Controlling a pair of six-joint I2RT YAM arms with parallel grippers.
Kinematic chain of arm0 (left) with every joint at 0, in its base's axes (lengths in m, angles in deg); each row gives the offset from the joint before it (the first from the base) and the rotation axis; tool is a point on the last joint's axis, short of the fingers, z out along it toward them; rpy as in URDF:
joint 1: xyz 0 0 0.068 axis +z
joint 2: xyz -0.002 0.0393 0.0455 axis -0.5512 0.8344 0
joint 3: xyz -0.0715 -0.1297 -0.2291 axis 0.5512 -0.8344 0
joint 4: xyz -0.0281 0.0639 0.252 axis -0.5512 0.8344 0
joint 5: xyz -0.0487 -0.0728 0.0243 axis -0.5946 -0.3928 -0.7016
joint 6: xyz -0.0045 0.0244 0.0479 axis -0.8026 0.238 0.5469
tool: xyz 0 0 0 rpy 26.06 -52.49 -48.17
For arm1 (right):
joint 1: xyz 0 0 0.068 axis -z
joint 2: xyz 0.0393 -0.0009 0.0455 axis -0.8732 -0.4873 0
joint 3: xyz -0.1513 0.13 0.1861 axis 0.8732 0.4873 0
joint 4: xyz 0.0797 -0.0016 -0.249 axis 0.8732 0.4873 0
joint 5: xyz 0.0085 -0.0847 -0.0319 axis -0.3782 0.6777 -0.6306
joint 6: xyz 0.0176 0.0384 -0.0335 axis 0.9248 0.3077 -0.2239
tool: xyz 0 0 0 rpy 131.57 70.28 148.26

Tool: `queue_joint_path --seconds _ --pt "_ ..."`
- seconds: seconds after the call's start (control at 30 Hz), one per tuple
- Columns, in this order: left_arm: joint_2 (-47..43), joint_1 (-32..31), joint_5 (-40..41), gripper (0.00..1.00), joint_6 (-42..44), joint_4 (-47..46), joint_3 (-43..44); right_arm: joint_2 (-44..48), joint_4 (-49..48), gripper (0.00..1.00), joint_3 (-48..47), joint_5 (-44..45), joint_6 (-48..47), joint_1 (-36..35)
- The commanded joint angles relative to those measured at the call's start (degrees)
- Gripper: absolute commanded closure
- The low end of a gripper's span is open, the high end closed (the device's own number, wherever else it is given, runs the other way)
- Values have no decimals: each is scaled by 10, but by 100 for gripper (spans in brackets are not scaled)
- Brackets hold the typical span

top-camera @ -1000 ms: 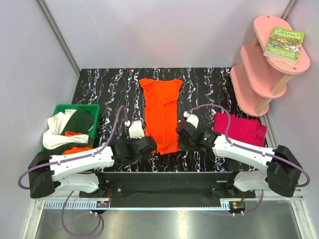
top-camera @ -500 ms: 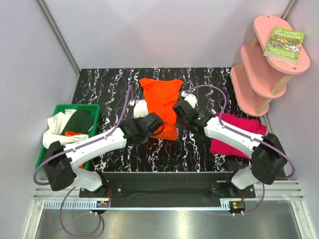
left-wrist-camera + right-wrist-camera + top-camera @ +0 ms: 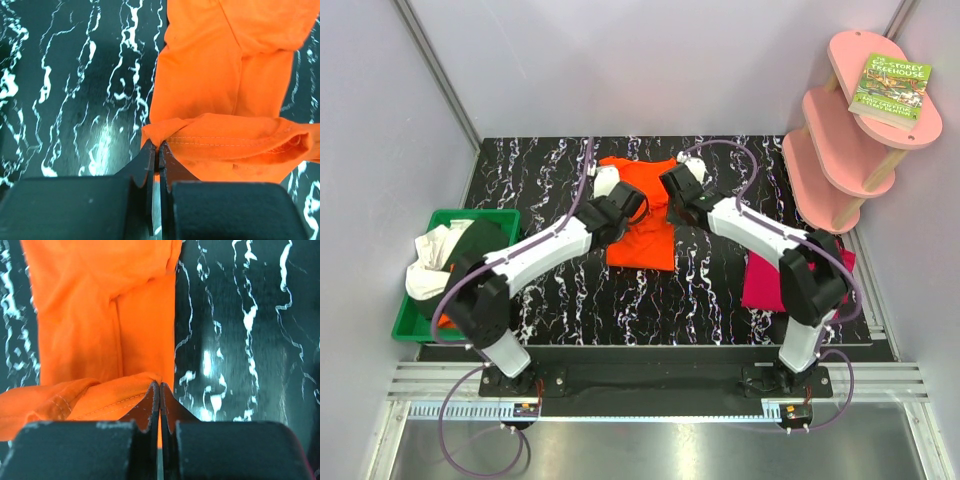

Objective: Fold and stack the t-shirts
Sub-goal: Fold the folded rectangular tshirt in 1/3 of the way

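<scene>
The bright orange t-shirt [image 3: 642, 225] lies at the table's middle back, its near end lifted and carried over the far half. My left gripper [image 3: 622, 203] is shut on the hem's left corner [image 3: 156, 139]. My right gripper [image 3: 672, 190] is shut on the hem's right corner [image 3: 158, 382]. Both hold the hem above the shirt's far part [image 3: 220, 65] [image 3: 100, 305]. A magenta-pink t-shirt [image 3: 765, 280] lies folded at the right, partly hidden by my right arm. More shirts, white [image 3: 432, 262] and dark green [image 3: 470, 245], sit in the bin.
A green plastic bin [image 3: 412, 318] stands at the left edge. A pink tiered shelf [image 3: 850, 140] with a book [image 3: 890, 88] stands at the back right. The table is black marble-patterned [image 3: 700, 300].
Both grippers have moved from the near edge toward the back, carrying the orange shirt's near hem up and over its far half. The shirt now looks somewhat shorter.
</scene>
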Motion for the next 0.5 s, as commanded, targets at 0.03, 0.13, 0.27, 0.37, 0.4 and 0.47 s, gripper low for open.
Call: queue_joint_path --seconds 0.03,0.13,0.27,0.37,0.4,0.47 --pt "59 41 -24 100 48 -19 59 -60 1 100 -69 4 -24 31" --pt "97 56 -38 100 57 -23 87 -92 1 100 -98 -1 -27 40" --pt "143 79 -59 100 69 -24 133 -130 -4 100 -123 -9 -27 58" --pt "176 92 -69 100 79 -25 162 -154 -4 100 -138 -18 -26 73" --pt "191 95 -72 100 81 -26 169 -160 -4 100 -141 -21 -24 76" --pt "206 104 -82 100 86 -25 191 -176 -4 100 -152 -24 -24 85"
